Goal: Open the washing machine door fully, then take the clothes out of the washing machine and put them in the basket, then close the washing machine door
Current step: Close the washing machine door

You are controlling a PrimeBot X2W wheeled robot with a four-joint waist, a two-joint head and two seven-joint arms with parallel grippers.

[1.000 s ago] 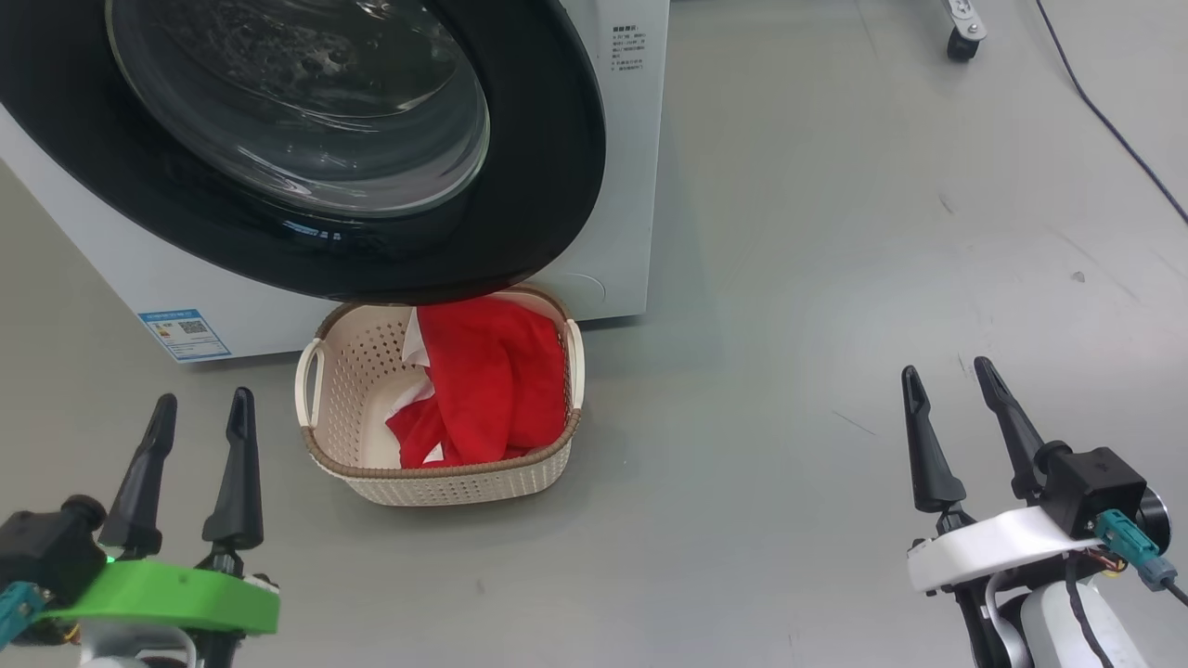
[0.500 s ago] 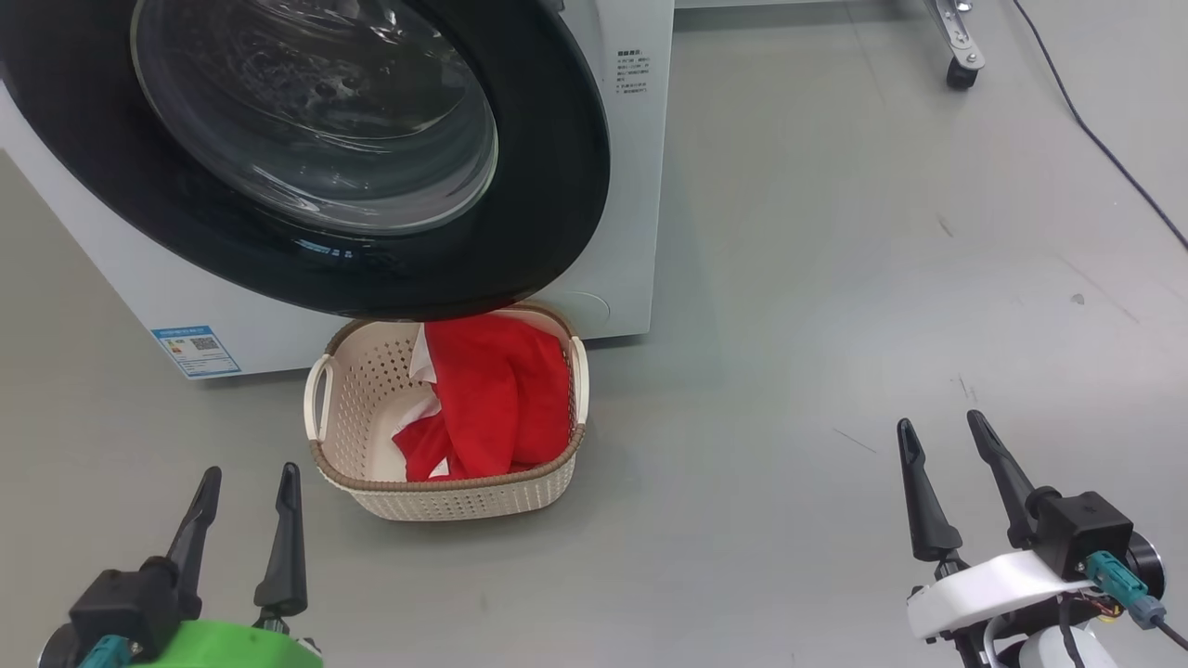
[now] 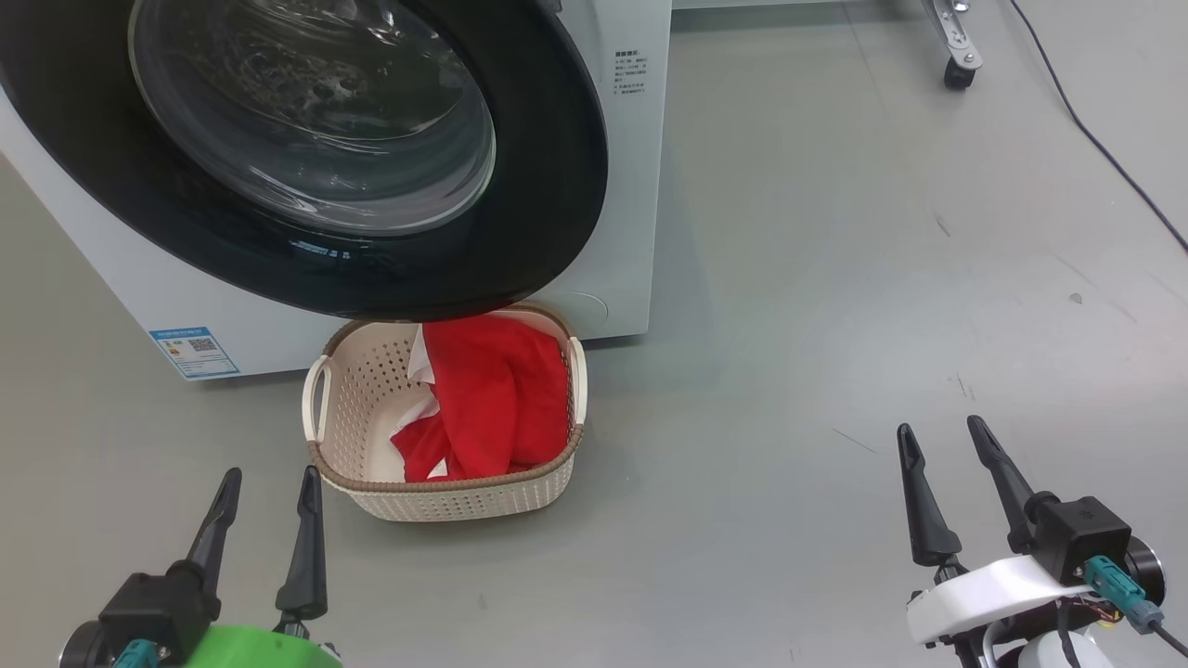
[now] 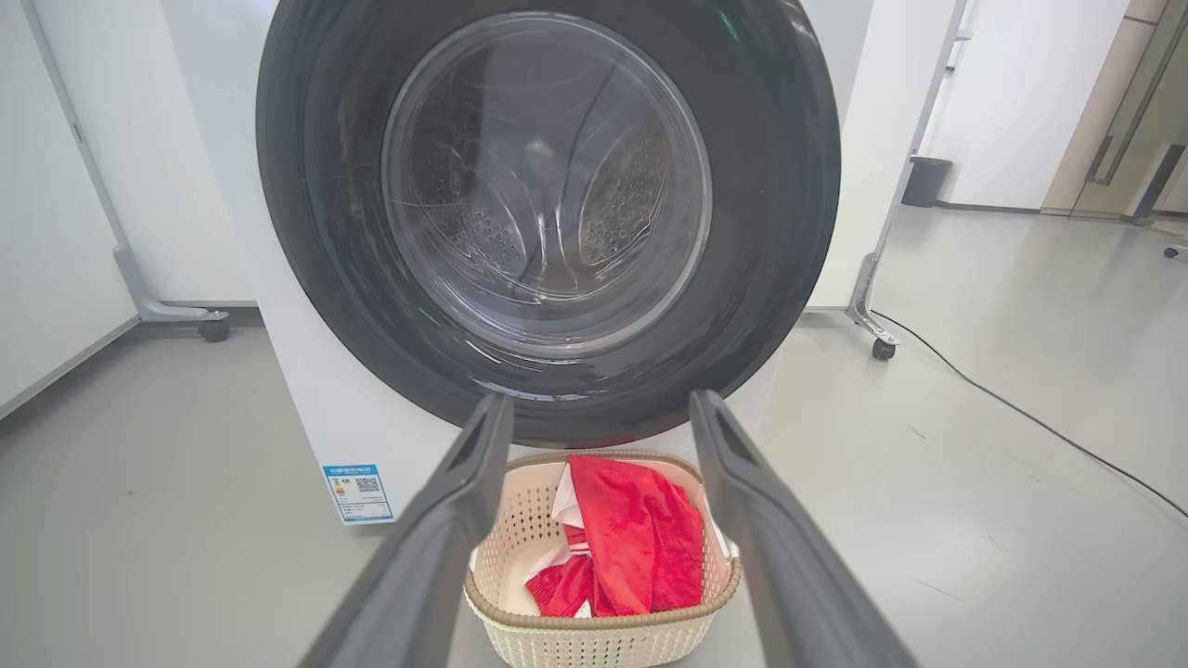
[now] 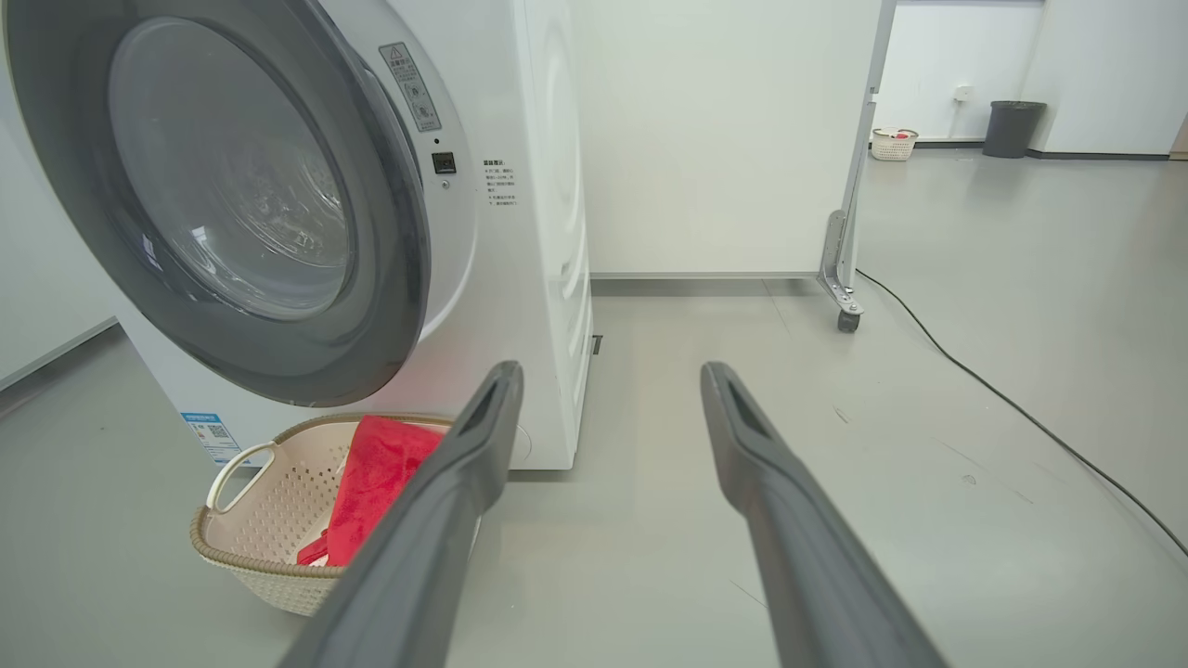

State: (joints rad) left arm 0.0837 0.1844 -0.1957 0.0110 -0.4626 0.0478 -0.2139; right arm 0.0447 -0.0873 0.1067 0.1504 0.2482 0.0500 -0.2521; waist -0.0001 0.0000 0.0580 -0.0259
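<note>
The washing machine stands at the upper left, and the washing machine door lies across its front; the drum shows through the glass bowl. The basket sits on the floor just below the door, with the red and white clothes in its right half. My left gripper is open and empty, near the basket's front left corner. My right gripper is open and empty, over bare floor far to the basket's right. The left wrist view looks between its fingers at the basket and the clothes.
A blue label is on the machine's lower left. A wheeled frame leg and a dark cable lie at the far right. A white partition stands behind the machine, with a dark bin farther off.
The head view has shifted a little. Both grippers now sit lower in it, the left one also further right. Both stay open. Basket, clothes and door have not moved.
</note>
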